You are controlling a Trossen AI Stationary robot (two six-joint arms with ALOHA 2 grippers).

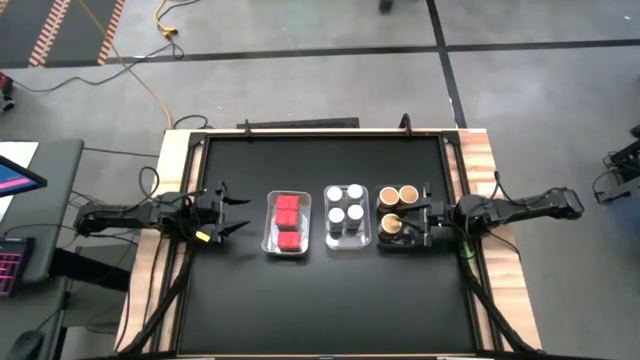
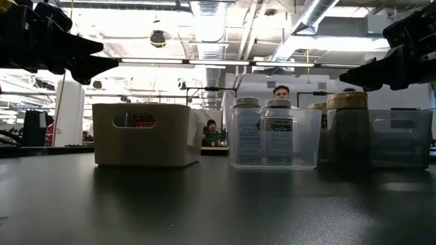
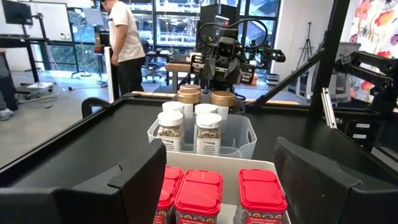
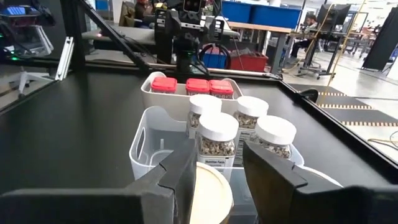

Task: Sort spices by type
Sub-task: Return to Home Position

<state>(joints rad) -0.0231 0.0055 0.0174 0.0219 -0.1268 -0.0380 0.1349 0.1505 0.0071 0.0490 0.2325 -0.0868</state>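
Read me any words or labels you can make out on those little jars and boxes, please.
"Nutrition Facts" (probably): on the label of the nearest white-lidded jar, right wrist view.
Front labels of the white-lidded jars, low view: dark print, too blurred to read.
On the red boxes: print too small to read.
On the brown-lidded jars: no readable label.

High view: overhead, straight down, far, takes in the whole surface (image 1: 320, 300). Low view: surface height, level, close before the clear middle bin (image 2: 308, 146). Left and right wrist views: near, facing each other across that bin, common to all four.
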